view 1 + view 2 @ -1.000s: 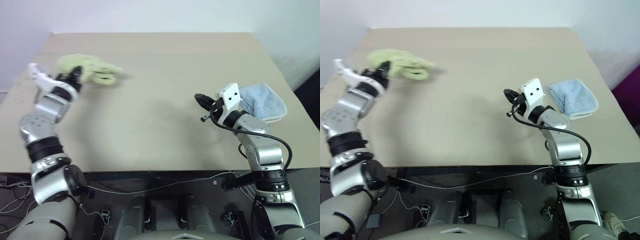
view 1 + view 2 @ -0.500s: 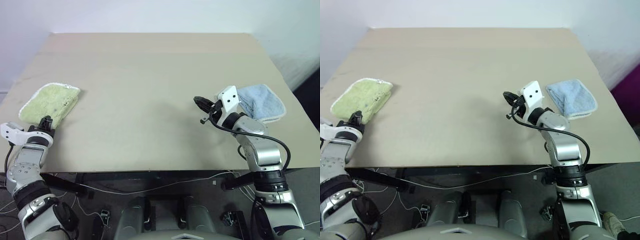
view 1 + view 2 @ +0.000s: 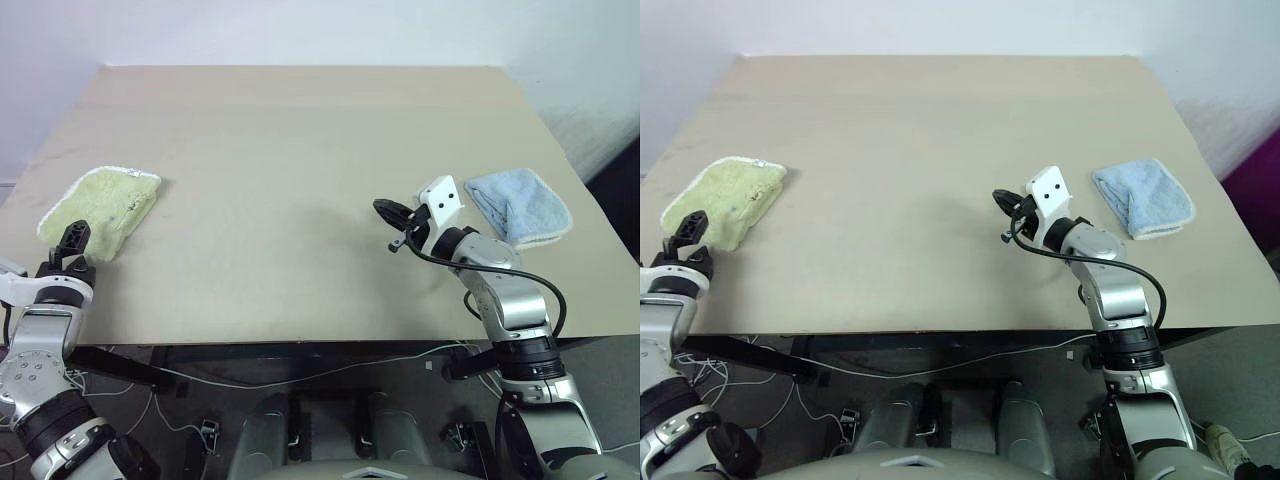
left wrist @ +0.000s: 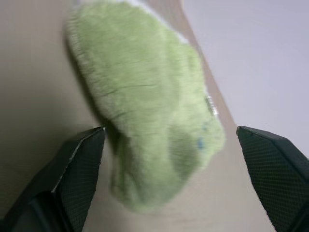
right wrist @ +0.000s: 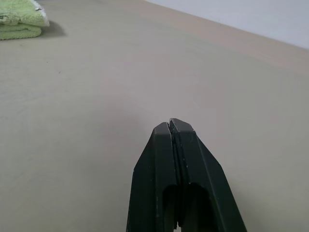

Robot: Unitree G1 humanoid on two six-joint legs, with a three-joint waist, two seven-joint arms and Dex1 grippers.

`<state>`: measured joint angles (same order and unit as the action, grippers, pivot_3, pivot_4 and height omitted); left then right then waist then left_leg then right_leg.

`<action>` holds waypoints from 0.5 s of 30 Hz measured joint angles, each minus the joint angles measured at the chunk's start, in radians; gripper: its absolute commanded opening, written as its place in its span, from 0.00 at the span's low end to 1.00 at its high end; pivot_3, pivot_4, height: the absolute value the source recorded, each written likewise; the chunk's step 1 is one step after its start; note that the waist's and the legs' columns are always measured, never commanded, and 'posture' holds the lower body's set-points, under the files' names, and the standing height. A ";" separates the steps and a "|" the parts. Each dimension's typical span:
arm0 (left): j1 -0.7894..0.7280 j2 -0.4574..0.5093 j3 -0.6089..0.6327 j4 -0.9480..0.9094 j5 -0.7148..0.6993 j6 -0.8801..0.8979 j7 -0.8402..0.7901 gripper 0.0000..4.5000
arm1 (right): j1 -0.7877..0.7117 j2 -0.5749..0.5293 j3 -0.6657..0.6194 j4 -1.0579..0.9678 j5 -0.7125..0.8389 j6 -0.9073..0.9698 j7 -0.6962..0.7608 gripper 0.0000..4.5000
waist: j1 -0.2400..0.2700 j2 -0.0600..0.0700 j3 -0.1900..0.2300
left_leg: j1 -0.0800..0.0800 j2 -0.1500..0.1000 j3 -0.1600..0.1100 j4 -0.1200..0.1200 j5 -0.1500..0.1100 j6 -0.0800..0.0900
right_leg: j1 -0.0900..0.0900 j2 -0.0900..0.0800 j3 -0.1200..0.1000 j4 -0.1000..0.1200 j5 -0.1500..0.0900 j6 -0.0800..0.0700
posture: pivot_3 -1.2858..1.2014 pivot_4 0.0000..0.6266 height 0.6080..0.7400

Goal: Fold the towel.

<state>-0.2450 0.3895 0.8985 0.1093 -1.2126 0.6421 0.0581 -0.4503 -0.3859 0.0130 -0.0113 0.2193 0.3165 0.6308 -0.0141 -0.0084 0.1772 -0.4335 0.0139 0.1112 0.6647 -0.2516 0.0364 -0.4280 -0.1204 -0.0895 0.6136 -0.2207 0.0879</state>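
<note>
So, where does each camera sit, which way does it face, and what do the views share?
Head views (left and right eye): on the head, facing forward and down over the table; both arms show, with the left gripper and right gripper.
Left wrist view: on the left wrist, looking along open jaws at the green towel.
Right wrist view: on the right wrist, looking along shut jaws across the table.
Shared: the green towel is in all four; the blue towel is in both head views.
</note>
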 measured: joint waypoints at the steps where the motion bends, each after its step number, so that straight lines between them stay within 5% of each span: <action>1: 0.005 0.000 0.000 -0.008 -0.007 0.001 0.009 0.99 | 0.000 0.001 0.000 0.000 0.000 0.000 -0.001 0.00 | 0.000 0.000 0.000 | 0.000 0.000 0.000 0.000 0.000 0.000 | 0.000 0.000 0.000 0.000 0.000 0.000 | 0.52 0.24 1.00; 8: 0.104 0.073 -0.082 -0.242 -0.032 0.030 -0.132 0.99 | -0.002 0.013 0.000 0.010 0.000 0.000 -0.009 0.00 | 0.003 0.000 0.000 | -0.001 0.000 0.000 -0.001 0.000 0.000 | -0.001 -0.001 0.000 -0.001 -0.001 -0.004 | 0.52 0.24 1.00; 15: 0.120 0.188 -0.555 -0.395 0.333 -0.008 -0.333 0.99 | -0.038 0.030 -0.010 0.058 -0.007 -0.009 -0.069 0.00 | 0.000 0.002 0.000 | -0.002 -0.001 0.001 -0.005 0.001 -0.002 | -0.005 0.001 0.001 -0.001 -0.001 -0.005 | 0.52 0.24 1.00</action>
<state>-0.1250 0.5780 0.3436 -0.2855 -0.8793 0.6346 -0.2746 -0.4884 -0.3558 0.0031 0.0463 0.2118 0.3078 0.5618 -0.0144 -0.0060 0.1769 -0.4355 0.0134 0.1124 0.6596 -0.2507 0.0345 -0.4329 -0.1194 -0.0887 0.6125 -0.2216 0.0829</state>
